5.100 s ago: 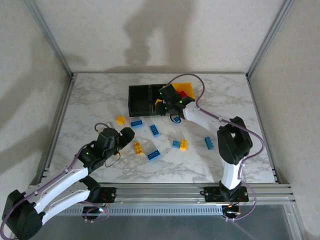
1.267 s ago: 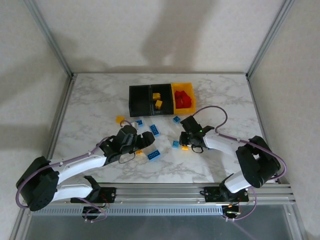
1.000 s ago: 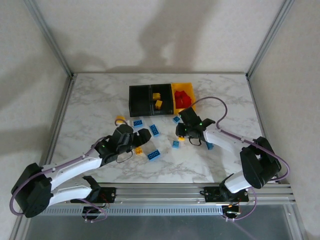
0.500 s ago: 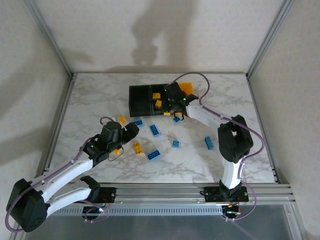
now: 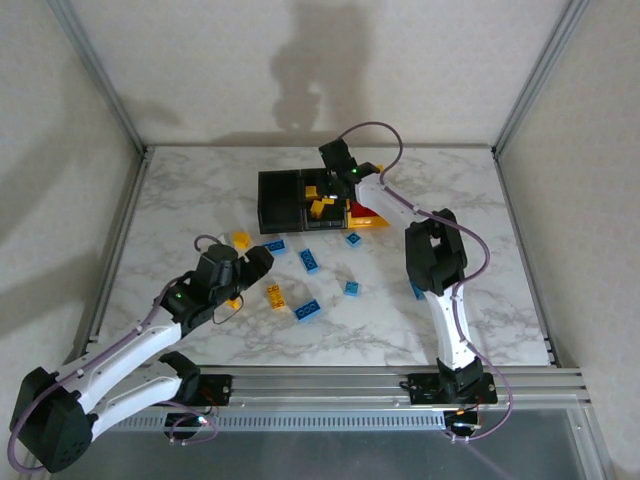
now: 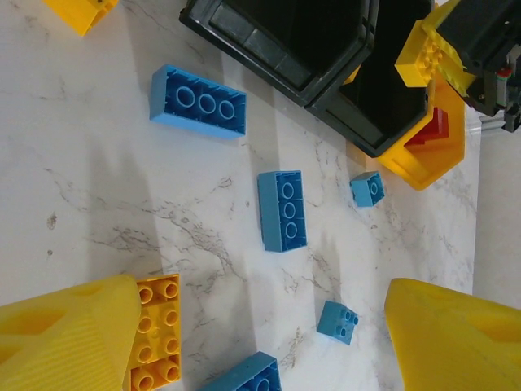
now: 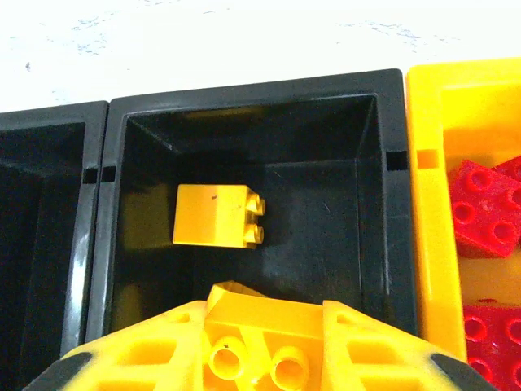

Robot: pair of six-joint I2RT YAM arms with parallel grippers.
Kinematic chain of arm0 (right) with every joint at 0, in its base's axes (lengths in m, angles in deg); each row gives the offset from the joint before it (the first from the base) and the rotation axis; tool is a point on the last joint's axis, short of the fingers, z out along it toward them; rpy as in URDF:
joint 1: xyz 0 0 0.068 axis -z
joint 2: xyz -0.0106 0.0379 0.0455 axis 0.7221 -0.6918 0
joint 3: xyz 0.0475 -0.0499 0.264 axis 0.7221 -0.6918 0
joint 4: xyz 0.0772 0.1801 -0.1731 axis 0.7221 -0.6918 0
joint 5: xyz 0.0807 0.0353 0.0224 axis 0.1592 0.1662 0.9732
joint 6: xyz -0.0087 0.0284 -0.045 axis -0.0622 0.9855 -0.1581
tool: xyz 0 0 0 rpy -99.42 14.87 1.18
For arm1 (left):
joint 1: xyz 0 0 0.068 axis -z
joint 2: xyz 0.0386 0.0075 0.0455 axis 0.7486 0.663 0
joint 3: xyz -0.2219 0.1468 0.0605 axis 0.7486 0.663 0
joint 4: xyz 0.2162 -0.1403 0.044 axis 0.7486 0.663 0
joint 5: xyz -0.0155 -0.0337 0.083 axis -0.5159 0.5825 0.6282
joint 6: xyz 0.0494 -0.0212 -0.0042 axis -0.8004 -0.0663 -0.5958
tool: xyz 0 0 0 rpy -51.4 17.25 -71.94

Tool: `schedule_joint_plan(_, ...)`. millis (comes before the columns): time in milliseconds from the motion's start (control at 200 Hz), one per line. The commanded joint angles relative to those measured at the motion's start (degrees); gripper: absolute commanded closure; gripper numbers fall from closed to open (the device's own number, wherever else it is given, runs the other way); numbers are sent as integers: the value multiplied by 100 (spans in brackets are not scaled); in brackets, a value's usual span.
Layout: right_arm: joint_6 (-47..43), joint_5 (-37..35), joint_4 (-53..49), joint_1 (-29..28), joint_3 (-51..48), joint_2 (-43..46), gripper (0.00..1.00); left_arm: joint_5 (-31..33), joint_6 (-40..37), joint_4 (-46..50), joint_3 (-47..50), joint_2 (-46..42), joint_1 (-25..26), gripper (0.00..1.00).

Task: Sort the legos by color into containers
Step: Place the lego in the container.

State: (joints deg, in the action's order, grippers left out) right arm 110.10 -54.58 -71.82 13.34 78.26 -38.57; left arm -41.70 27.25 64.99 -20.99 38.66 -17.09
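My right gripper (image 7: 264, 318) is shut on a yellow lego (image 7: 277, 330) and hangs over the middle black container (image 7: 391, 244), where another yellow lego (image 7: 218, 214) lies. The yellow-orange container (image 7: 427, 204) on its right holds red legos (image 7: 487, 208); the left black container (image 7: 81, 244) adjoins. In the top view the right gripper (image 5: 332, 190) is above the containers (image 5: 278, 200). My left gripper (image 6: 260, 297) stands open well above the table, an oblong yellow lego (image 6: 155, 330) beside its left finger. Blue legos (image 6: 282, 209) lie scattered ahead of it.
On the marble table (image 5: 180, 200) lie a yellow lego (image 5: 240, 239) and blue legos (image 5: 274, 246), (image 5: 310, 261), (image 5: 307, 309) between the left gripper (image 5: 258, 262) and the containers. A small blue one (image 5: 351, 288) lies near the right arm. Metal frame posts stand at the table's edges.
The right gripper has carried a yellow lego from the table's middle up over the middle black container. The left gripper has drawn back slightly to the left, still open.
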Motion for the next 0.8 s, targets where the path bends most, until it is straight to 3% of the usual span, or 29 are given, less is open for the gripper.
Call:
schedule_joint_plan(0,-88,-195,-236,10,239,-227,69,-8,91,76,111,-77,-61,21)
schedule_joint_plan(160,-45,-239,-197,5,203,-296,68,-31,81,14,128,-19,-55,21)
schedule_joint_plan(511,-35,-280,-214,-9,217,-182,53,-61,78,-47,118,92,-57,21)
schedule_joint_plan(796,-92,-301,-80,-185,-174,489,53,127,103,292,57,-110,-61,21)
